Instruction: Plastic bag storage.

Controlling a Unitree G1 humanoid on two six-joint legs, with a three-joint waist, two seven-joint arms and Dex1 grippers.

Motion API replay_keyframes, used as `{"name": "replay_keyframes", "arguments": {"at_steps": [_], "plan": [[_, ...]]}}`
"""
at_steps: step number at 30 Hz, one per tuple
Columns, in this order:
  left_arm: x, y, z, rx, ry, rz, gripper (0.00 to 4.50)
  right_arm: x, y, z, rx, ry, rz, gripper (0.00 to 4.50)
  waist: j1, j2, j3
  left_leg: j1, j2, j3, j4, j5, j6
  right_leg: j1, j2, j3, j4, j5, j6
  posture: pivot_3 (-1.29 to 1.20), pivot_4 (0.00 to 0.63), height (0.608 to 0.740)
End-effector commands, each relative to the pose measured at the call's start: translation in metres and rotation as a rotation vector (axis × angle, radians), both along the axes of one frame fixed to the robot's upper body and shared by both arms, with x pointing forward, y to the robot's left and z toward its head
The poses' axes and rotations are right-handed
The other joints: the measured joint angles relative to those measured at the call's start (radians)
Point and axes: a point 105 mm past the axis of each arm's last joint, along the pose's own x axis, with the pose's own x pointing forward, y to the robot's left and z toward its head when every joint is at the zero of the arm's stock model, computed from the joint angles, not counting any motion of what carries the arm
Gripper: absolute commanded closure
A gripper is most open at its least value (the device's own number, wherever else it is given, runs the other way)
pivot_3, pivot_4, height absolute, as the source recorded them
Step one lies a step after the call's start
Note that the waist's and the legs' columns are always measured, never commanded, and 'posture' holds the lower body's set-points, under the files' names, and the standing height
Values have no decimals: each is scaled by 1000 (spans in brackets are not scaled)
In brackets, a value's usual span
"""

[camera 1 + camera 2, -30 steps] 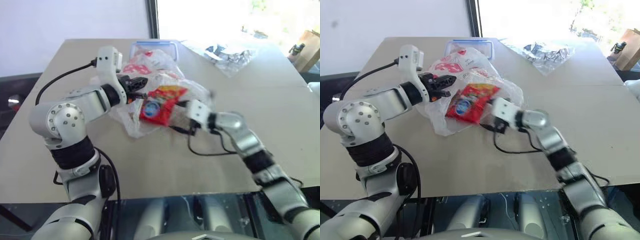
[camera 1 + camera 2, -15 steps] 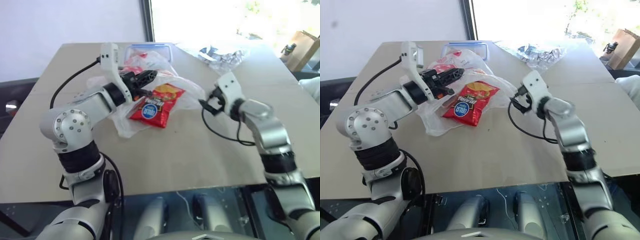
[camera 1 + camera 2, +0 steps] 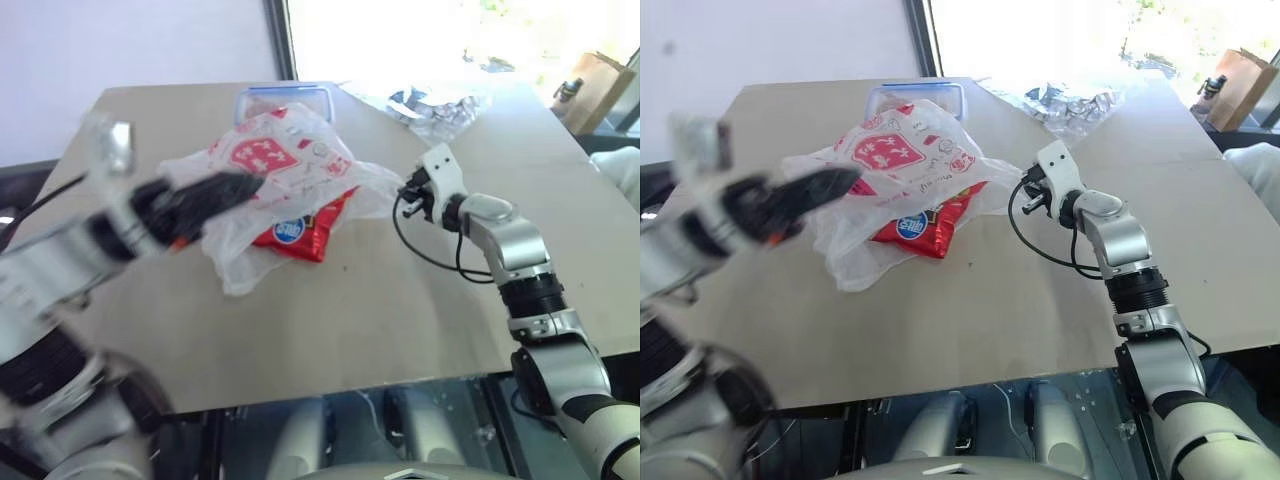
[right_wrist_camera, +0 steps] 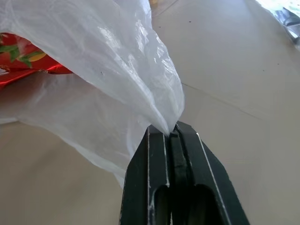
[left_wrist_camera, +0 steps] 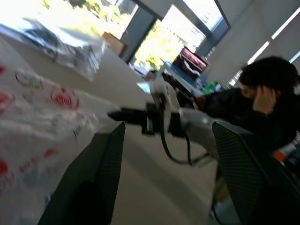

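Tabletop (image 3: pixel 380 310), right gripper (image 4: pixel 171 133) pinching plastic bag (image 3: pixel 275 160)

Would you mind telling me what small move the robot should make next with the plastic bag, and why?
Probably the right gripper should draw gently away from the left, to spread the plastic bag flat. Its fingers are shut on the bag's edge, while the left gripper stands open, holding nothing. The bag lies crumpled over the red snack packet on the table.
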Motion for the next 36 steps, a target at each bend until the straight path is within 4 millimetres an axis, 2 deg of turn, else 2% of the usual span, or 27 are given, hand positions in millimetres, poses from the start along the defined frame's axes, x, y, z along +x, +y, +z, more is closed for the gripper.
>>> {"name": "replay_keyframes", "arguments": {"at_steps": [1, 4, 8, 11, 17, 20, 24, 27, 28, 29, 31, 32, 35, 36], "plan": [[-22, 12, 4, 49, -41, 17, 1617, -9, 16, 23, 56, -56, 70, 4455, 17, 0, 0, -1, 0, -1, 0, 0, 0, 0, 0, -2, -1, -1, -1, 0, 150, 740], [-25, 14, -11, 116, -55, 50, 1617, -14, 20, 21, 48, -51, 92, 4455, 26, 2, 1, 0, 1, -2, 1, -2, 2, 2, 0, -3, -1, -3, -5, 0, 150, 740], [-8, 5, -32, 237, -158, 115, 1617, -18, 24, 22, 47, -51, 104, 4455, 38, 2, 1, 4, 0, -2, 1, -1, 2, 7, -1, -3, -1, -5, -1, 0, 150, 740], [2, -6, -33, 210, -206, 120, 1617, -18, 25, 24, 53, -54, 100, 4455, 41, 1, 1, 4, 1, -2, 1, -1, 1, 7, -1, -3, -1, -4, -4, 0, 150, 740], [25, -9, -24, 231, -298, 199, 1617, -20, 26, 25, 56, -54, 102, 4455, 39, 2, 1, 4, 2, -2, 0, -1, 1, 5, 1, -2, -1, -2, -6, 0, 150, 740], [37, -24, -15, 230, -365, 206, 1617, -22, 24, 23, 51, -48, 105, 4455, 41, 2, 1, 3, 1, -2, 0, -1, 1, 5, 1, -3, -1, -2, -6, 0, 150, 740], [48, -39, -17, 244, -381, 221, 1617, -22, 24, 23, 52, -43, 108, 4455, 42, 2, 1, 3, 1, -2, 1, -1, 1, 6, 1, -3, -1, -2, -6, 0, 150, 740], [50, -51, -17, 152, -356, 211, 2461, -22, 24, 25, 62, -41, 115, 4500, 40, 2, 1, 3, 1, -2, 1, -1, 1, 6, 1, -3, -1, -1, -3, 0, 150, 740], [52, -50, -12, 86, -353, 225, 2968, -22, 25, 28, 74, -41, 121, 4500, 39, 2, 1, 3, 1, -2, 1, -1, 1, 6, 2, -2, -1, 0, -3, 0, 150, 740], [53, -48, -3, 3, -347, 238, 3252, -22, 26, 32, 102, -39, 131, 4500, 39, 2, 1, 3, 1, -2, 1, -1, 1, 6, 2, -2, -1, 0, -3, 0, 150, 740], [57, -42, 16, -148, -350, 273, 4106, -23, 29, 46, 201, -30, 157, 4500, 42, 2, 1, 3, 2, -3, 1, -1, 2, 6, 1, -3, -1, 0, -3, 0, 150, 740], [56, -39, 37, -287, -355, 263, 4461, -26, 33, 67, 323, -38, 199, 4500, 41, 2, 1, 2, 2, -4, 1, -1, 1, 6, 2, -3, -1, 0, -2, 0, 150, 740], [56, -18, 98, -577, -410, 254, 4461, -36, 33, 136, 677, -54, 323, 4500, 42, 2, 2, 2, 2, -4, 2, -1, 1, 5, 1, -3, 0, 1, -3, 0, 150, 740], [57, -12, 113, -622, -437, 262, 4461, -38, 30, 153, 737, -66, 348, 4500, 44, 2, 2, 1, 3, -5, 3, -1, 1, 5, 1, -3, -1, 2, -4, 0, 150, 740]]}}
